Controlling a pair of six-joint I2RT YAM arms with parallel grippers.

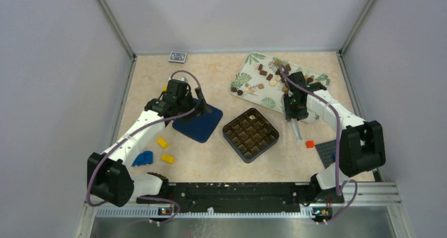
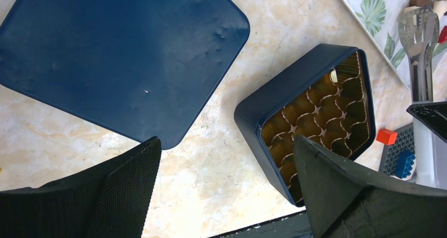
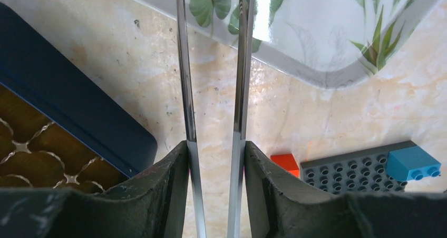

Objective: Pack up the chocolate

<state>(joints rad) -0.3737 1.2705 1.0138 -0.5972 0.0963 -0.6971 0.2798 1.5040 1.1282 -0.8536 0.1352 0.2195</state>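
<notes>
My right hand (image 3: 213,148) is clamped on metal tongs (image 3: 242,64), left hand (image 2: 226,143) spread wide; the chocolates (image 1: 263,75) ahead of the right one look tiny, light and slippery, so I'd pinch their sides gently.

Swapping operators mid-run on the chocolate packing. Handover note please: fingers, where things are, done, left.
Left gripper: fingers open, empty, over the table by the lid and the box.
Right gripper: fingers shut on the tongs, which run toward the tray. Cannot tell whether the tips carry a piece.
Chocolate: nearly all loose on the tray.
Done: lid off, lying beside the box. One cream piece seems to sit in a corner cell.
Left: fill the other cells, then probably refit the lid.
</notes>
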